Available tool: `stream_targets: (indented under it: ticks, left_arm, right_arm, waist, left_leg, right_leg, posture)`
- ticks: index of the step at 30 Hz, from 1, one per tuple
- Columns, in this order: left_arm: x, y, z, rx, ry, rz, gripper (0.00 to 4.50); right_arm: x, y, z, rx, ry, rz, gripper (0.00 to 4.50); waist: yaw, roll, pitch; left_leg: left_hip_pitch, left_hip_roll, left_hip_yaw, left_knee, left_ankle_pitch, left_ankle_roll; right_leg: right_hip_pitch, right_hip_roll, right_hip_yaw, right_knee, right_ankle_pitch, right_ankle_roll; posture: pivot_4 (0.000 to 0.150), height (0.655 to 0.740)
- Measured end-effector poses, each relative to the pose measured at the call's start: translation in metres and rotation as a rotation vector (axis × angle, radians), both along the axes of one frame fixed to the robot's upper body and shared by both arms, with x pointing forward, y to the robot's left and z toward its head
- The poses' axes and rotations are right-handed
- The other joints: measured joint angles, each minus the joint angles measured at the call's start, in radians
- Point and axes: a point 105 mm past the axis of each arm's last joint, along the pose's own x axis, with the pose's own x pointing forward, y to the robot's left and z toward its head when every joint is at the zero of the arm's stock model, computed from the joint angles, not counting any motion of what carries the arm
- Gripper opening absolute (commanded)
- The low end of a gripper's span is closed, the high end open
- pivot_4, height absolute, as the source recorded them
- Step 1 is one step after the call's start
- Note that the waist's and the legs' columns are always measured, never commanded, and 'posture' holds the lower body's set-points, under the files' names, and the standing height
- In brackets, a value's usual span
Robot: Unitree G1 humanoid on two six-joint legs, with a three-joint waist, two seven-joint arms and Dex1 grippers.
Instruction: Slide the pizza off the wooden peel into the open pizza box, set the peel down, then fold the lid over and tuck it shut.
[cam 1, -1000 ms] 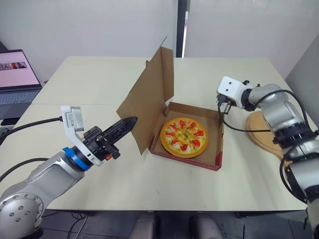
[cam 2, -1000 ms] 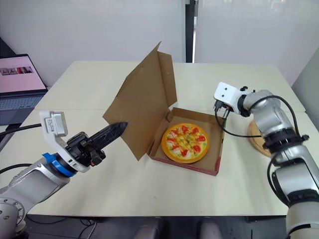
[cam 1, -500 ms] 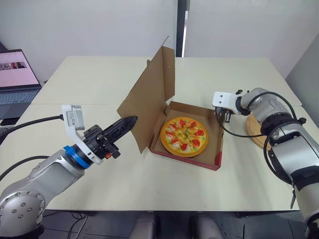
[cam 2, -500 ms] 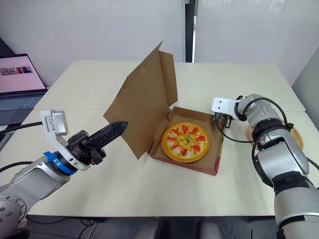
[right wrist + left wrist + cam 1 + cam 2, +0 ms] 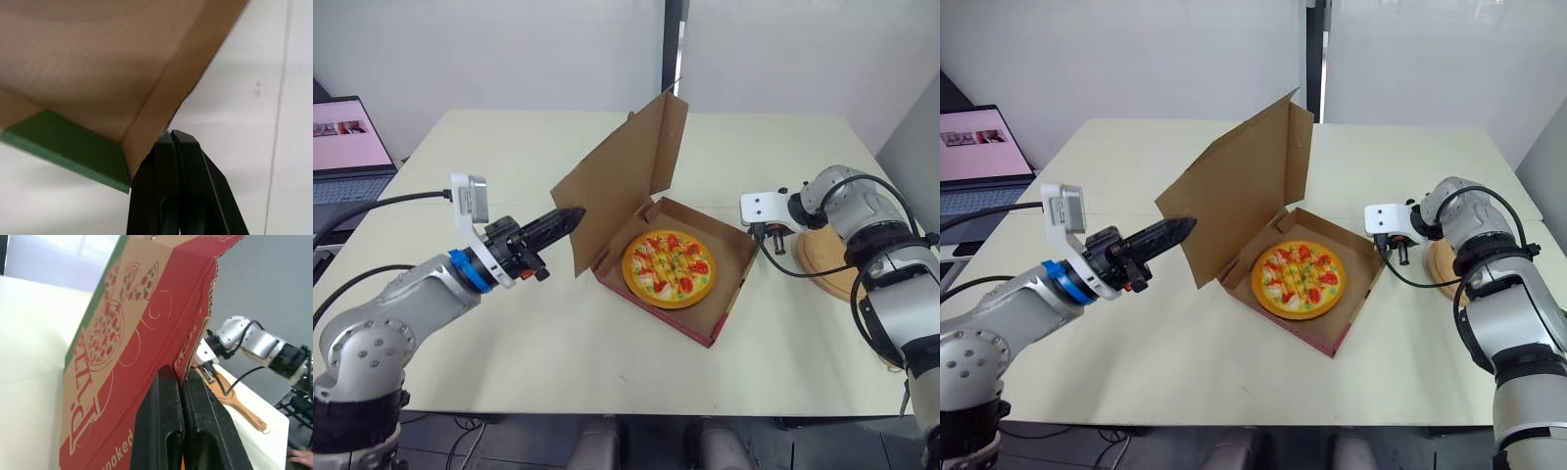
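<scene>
The pizza [image 5: 669, 269] lies inside the open cardboard box [image 5: 734, 294] in the middle of the table. The lid [image 5: 626, 176] stands up, leaning over the box. My left gripper [image 5: 576, 212] is shut, and its tips pinch the lid's edge. My right gripper [image 5: 771, 238] is shut and points down at the box's right corner [image 5: 146, 142]. The wooden peel [image 5: 832, 257] rests on the table at the right edge, partly hidden behind my right arm.
An open laptop [image 5: 342, 147] stands at the far left beside the table. A seam runs across the tabletop [image 5: 509, 127] behind the box. A black cable hangs from my right wrist near the box's right wall.
The box has turned and slid on the table, and its lid has swung further to the right. My left gripper moved forward with the lid. My right gripper moved down by the box's right corner.
</scene>
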Motion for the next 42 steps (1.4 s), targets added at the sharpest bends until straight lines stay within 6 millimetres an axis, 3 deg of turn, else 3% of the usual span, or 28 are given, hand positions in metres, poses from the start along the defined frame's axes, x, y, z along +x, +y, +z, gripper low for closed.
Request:
stream_targets:
  ticks: [15, 18, 30, 34, 38, 42]
  left_arm:
    - [0.055, -0.020, 0.014, 0.079, -0.090, -0.115, 0.00]
    - [0.067, -0.023, 0.019, 0.082, -0.117, -0.112, 0.00]
    - [0.086, -0.028, 0.021, 0.070, -0.135, -0.132, 0.00]
    - [0.092, -0.024, 0.017, 0.073, -0.128, -0.119, 0.00]
    - [0.094, -0.023, 0.015, 0.086, -0.130, -0.120, 0.00]
    - [0.096, -0.018, 0.012, 0.089, -0.119, -0.106, 0.00]
  right_arm:
    - [-0.080, -0.012, 0.001, 0.149, 0.131, -0.069, 0.04]
    - [-0.099, 0.000, -0.006, 0.218, 0.181, -0.087, 0.04]
    - [-0.136, 0.029, -0.012, 0.370, 0.255, -0.133, 0.04]
    - [-0.132, 0.028, -0.010, 0.397, 0.207, -0.165, 0.04]
    - [-0.126, 0.015, -0.002, 0.420, 0.141, -0.217, 0.04]
    - [-0.113, -0.005, 0.028, 0.538, 0.021, -0.298, 1.00]
  waist:
    - [0.005, -0.001, 0.001]
    - [0.005, -0.001, 0.001]
    - [0.002, -0.003, 0.002]
    - [0.002, -0.005, 0.003]
    - [0.005, -0.005, 0.003]
    - [0.008, -0.005, 0.003]
  left_leg:
    - [-0.001, 0.000, -0.002, 0.000, 0.000, 0.000]
    - [-0.002, 0.000, -0.002, 0.001, 0.000, 0.000]
    - [-0.002, 0.000, -0.002, 0.001, 0.000, 0.000]
    - [-0.002, 0.000, -0.002, 0.001, 0.000, 0.000]
    - [-0.002, -0.001, -0.002, 0.002, 0.000, 0.000]
    - [-0.002, 0.000, -0.002, 0.002, 0.000, 0.000]
  right_leg:
    - [0.000, 0.000, -0.002, 0.000, 0.000, 0.000]
    - [0.000, -0.001, -0.001, 0.000, 0.000, 0.000]
    - [-0.001, -0.001, -0.002, 0.000, 0.000, 0.000]
    - [-0.001, -0.001, -0.002, 0.000, 0.000, 0.000]
    - [-0.001, -0.001, -0.002, 0.000, 0.000, 0.000]
    - [0.000, -0.001, -0.002, 0.000, 0.000, 0.000]
  posture:
    - [0.150, 0.7281]
    - [0.150, 0.7281]
    - [0.150, 0.7281]
    - [0.150, 0.7281]
    - [0.150, 0.7281]
    - [0.150, 0.7281]
